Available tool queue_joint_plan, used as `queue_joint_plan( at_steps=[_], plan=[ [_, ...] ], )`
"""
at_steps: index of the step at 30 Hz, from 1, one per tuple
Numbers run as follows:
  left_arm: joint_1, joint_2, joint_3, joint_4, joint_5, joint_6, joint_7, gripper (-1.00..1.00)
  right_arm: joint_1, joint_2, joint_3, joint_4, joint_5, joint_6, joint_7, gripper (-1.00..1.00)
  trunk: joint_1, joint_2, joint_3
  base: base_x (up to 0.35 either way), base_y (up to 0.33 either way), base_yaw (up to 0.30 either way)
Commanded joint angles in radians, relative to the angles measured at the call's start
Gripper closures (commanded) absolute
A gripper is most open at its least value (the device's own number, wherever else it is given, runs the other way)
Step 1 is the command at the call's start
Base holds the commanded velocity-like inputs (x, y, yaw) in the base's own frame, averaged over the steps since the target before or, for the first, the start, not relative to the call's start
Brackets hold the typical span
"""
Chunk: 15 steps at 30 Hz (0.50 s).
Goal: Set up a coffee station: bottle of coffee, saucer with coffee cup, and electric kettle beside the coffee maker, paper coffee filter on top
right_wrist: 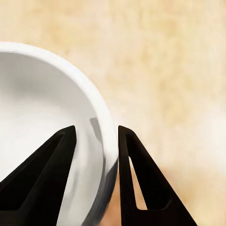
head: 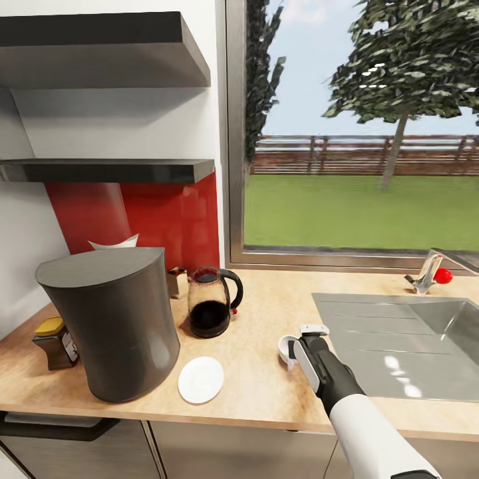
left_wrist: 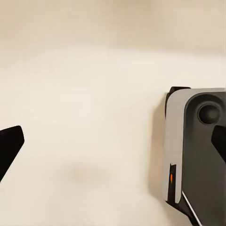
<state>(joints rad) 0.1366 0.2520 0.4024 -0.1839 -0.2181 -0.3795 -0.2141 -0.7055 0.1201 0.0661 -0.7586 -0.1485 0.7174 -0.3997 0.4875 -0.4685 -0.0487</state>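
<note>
Right gripper straddles the coffee cup rim, fingers one inside, one outside, not yet pinching the thin wall; cup sits on the tabletop beside the sink. Likely light, rigid, glazed-slick and chippable: a rim hold suits. Saucer lies by the coffee maker; kettle behind. Left gripper's fingers look spread.
</note>
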Motion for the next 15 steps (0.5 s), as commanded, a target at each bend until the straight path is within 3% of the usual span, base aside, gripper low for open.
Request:
queue_joint_plan(
  at_steps=[1, 15],
  plan=[
    [0.000, 0.000, 0.009, -0.002, -0.009, -0.001, -0.005, -1.00, 0.000, 0.000, 0.003, 0.010, -0.036, -0.004, -0.008, 1.00, 0.001, -0.001, -0.002, 0.000, 0.000, 0.000],
    [0.000, 0.000, 0.009, -0.002, -0.009, -0.001, -0.005, -1.00, 0.000, 0.001, 0.004, 0.004, -0.037, -0.004, -0.008, 1.00, 0.001, -0.001, -0.002, 0.000, 0.000, 0.000]
  ],
)
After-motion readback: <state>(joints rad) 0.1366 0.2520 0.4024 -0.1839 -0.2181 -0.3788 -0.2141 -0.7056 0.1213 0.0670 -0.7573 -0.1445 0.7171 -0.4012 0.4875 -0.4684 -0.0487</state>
